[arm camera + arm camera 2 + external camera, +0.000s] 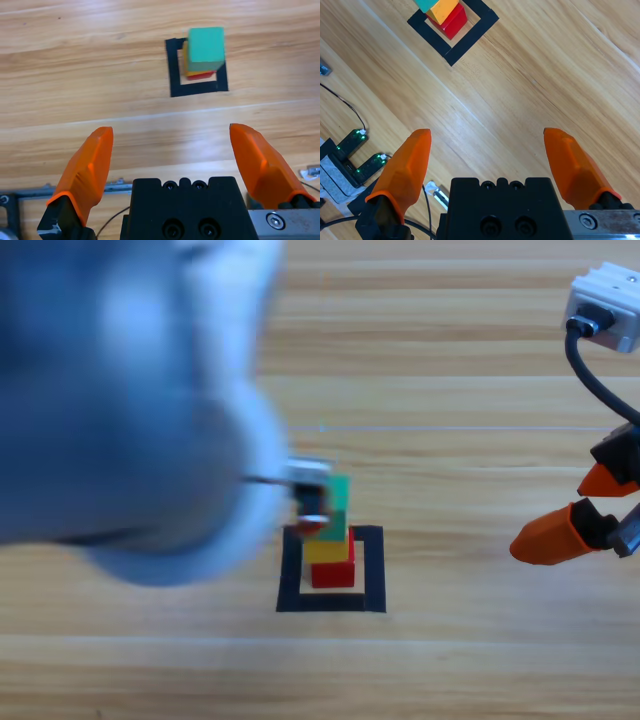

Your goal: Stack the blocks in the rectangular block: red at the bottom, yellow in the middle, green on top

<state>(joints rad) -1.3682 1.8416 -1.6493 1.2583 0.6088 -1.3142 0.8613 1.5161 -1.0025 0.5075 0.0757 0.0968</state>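
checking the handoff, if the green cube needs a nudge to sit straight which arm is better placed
Left, probably. The left gripper hangs open right above the stack, facing the green cube on yellow and red. The right gripper waits open at the table's right edge.

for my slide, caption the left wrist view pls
Open left gripper above the table, facing the finished red, yellow, green stack inside the tape square.

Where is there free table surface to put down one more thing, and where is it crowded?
Bare wood lies between the tape square and the right gripper, whose jaws are open, and also in front of the square. Crowded: inside the square, where green tops yellow and red. The left gripper, open, hangs above.
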